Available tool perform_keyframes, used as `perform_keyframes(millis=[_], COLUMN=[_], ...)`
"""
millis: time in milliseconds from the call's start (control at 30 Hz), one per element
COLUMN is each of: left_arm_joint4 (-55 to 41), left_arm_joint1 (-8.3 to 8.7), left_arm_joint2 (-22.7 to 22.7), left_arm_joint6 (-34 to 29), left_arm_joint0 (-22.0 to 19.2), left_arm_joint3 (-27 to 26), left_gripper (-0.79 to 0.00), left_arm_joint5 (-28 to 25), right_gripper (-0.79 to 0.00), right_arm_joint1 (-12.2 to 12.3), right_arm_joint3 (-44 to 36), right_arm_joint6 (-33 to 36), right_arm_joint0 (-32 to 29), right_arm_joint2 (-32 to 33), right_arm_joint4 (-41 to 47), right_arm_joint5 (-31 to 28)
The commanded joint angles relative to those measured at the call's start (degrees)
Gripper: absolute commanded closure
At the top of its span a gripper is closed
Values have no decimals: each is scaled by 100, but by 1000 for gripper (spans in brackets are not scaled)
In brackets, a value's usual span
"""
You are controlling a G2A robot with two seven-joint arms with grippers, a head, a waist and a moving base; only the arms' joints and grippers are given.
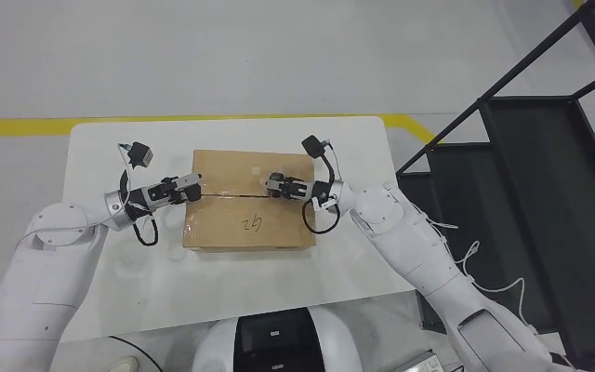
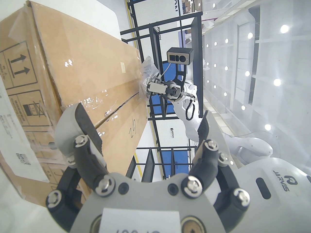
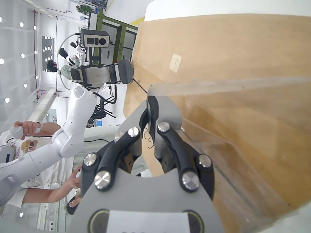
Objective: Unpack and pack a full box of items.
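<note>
In the middle of the white tabletop (image 1: 102,270), the brown cardboard box (image 1: 249,200) is sitting closed, its contents hidden. The right hand (image 3: 151,103) is pinching the clear tape strip (image 3: 218,83) over the top seam. Pulled too steeply, the tape could tear or slip free. The left hand (image 1: 193,182) is hovering spread open at the box's left edge.

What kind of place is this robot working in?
Most likely an industrial hall or robot test floor, not a home: a yellow floor line runs past the white table, a black metal staircase stands beside it, and rows of ceiling lights hang high overhead.
</note>
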Motion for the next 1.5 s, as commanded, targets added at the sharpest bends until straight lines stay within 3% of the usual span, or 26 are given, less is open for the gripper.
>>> perform_keyframes(millis=[0,500,533,567,600,1067,1267,1467], left_arm_joint4=[1,-5,-5,-5,0,-119,-521,65], left_arm_joint1=[0,-16,-16,-16,-16,-8,48,83], left_arm_joint2=[-3,16,15,14,13,-106,-554,-690], left_arm_joint6=[1,9,8,7,7,75,237,752], left_arm_joint0=[1,-36,-37,-37,-38,49,319,445], left_arm_joint3=[-5,22,22,22,17,-35,-72,28], left_gripper=[-785,-785,-785,-785,-785,-785,-785,-785], left_arm_joint5=[9,-6,-5,-4,-9,-128,-389,-132], right_gripper=[0,0,-92,-566,-785,-785,-785,-785], right_arm_joint1=[-11,-120,-126,-132,-138,-252,-342,-391], right_arm_joint3=[-11,155,162,165,167,65,118,75], right_arm_joint6=[18,30,37,63,105,304,356,390], right_arm_joint0=[45,284,296,313,335,583,762,788], right_arm_joint2=[-50,-394,-411,-436,-466,-729,-929,-932], right_arm_joint4=[-101,-498,-513,-547,-590,-665,-672,-386], right_arm_joint5=[-2,37,44,51,62,153,168,152])
